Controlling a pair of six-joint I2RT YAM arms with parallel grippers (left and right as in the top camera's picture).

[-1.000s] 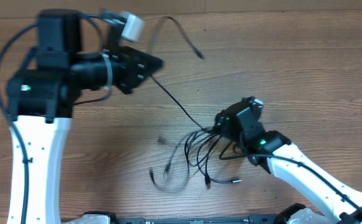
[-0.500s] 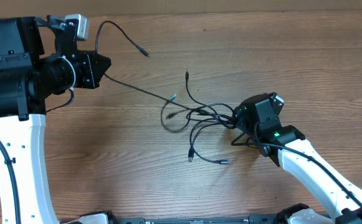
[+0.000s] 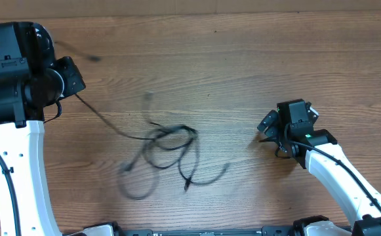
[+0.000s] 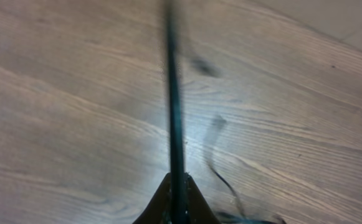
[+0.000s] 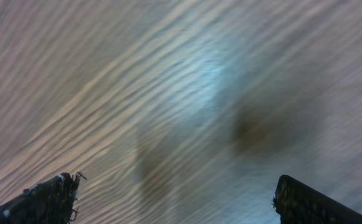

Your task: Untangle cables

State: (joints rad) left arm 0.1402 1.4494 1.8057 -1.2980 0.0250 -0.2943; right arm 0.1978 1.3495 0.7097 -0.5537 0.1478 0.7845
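The cables (image 3: 167, 147) lie as a blurred black tangle on the wooden table, left of centre in the overhead view. One strand (image 3: 101, 118) runs taut from the tangle up to my left gripper (image 3: 76, 84) at the far left. That gripper (image 4: 176, 183) is shut on this cable (image 4: 173, 106), which stretches straight away from the fingertips in the left wrist view. More blurred cable (image 4: 213, 140) trails to the right of it. My right gripper (image 3: 267, 126) stands well to the right of the tangle, open. Between its fingers (image 5: 50, 199) there is only bare wood.
The wooden table (image 3: 242, 59) fills every view. The left arm's white link (image 3: 26, 177) runs down the left edge and the right arm's white link (image 3: 334, 180) crosses the lower right corner. The right wrist view is motion-blurred.
My left gripper has pulled left with its cable, dragging the tangle leftwards across the table. My right gripper has opened, let go of the tangle and shifted right.
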